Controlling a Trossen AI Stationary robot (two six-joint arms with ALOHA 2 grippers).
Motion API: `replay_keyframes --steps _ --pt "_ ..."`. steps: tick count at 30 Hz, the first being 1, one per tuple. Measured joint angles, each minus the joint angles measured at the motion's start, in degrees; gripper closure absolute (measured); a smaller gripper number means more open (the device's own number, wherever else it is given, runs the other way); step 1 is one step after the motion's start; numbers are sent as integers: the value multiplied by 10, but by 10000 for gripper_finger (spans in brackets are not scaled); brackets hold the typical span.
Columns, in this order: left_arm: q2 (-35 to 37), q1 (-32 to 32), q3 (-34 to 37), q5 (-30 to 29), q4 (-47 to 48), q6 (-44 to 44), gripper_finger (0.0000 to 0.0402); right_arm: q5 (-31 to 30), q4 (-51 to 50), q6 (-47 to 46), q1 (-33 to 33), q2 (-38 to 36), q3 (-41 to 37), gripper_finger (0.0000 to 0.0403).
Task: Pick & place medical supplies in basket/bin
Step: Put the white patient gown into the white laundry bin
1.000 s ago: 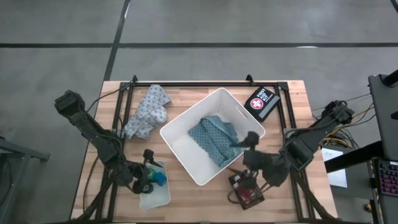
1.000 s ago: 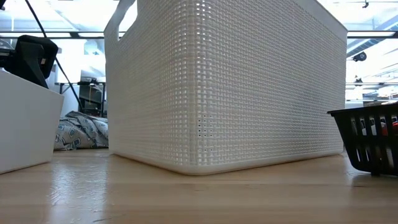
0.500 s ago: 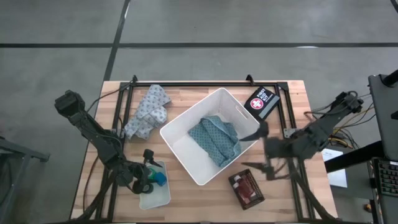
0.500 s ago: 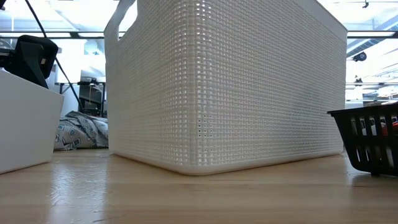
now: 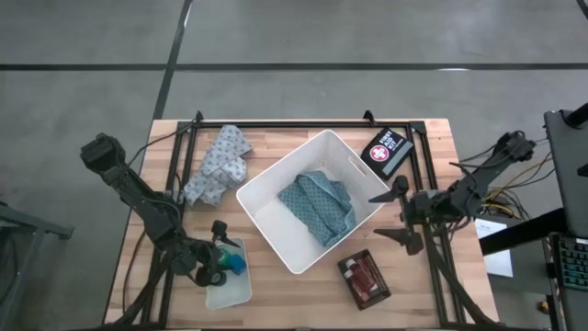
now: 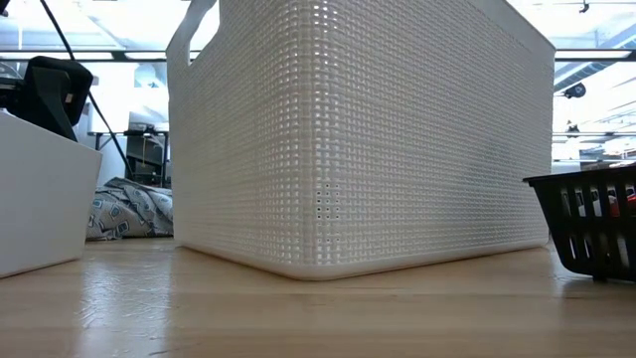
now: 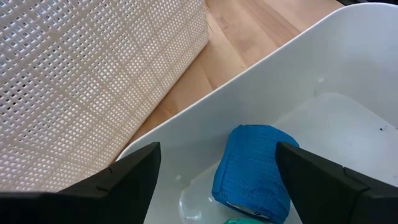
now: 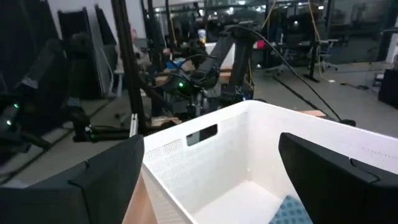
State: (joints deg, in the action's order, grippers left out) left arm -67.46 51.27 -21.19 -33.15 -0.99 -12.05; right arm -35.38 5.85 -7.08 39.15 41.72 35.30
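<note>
The worktop (image 5: 276, 285) is pale wood planks, edged by a black metal frame (image 5: 303, 124). Around it lies a grey concrete floor (image 5: 303, 37), crossed beyond the worktop's far edge by a dark seam (image 5: 276, 66) and a slanting one (image 5: 175, 55). Just off the worktop's right side stands a dark desk (image 5: 568, 156) with white paper (image 5: 499, 262) by it. Level across the worktop, bright ceiling lights (image 6: 129, 57) glow above beams. Farther into the room stand black stands (image 8: 127, 68), hanging cables (image 8: 292, 56) and office chairs (image 8: 326, 59) on a shiny floor.
</note>
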Motion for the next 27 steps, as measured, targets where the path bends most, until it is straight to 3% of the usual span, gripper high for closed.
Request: replay_keyframes --steps 11,20,27 --pt "0 0 0 0 0 0 80 49 169 -18 30 -11 -145 35" --pt "0 0 0 0 0 0 80 292 235 32 45 -20 -200 35" --pt "0 0 0 0 0 0 80 311 236 28 45 -14 -206 35"
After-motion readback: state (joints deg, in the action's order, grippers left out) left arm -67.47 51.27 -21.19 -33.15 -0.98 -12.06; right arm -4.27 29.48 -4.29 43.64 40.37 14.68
